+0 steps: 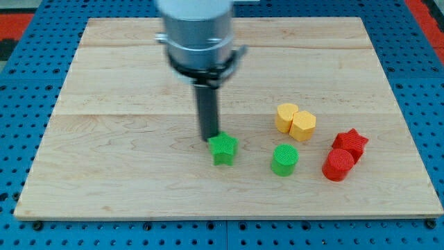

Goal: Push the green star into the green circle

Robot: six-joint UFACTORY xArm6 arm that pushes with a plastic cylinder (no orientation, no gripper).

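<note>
The green star [223, 148] lies on the wooden board, a little below the board's middle. The green circle [284, 160] stands to its right, a short gap away. My tip [209, 138] is at the star's upper left edge, touching or nearly touching it. The rod rises from there to the grey arm body at the view's top.
Two yellow blocks [295, 121] sit touching each other above and right of the green circle. A red star [350, 143] and a red circle [338, 165] sit touching at the right. The board's bottom edge [222, 214] runs close below the blocks.
</note>
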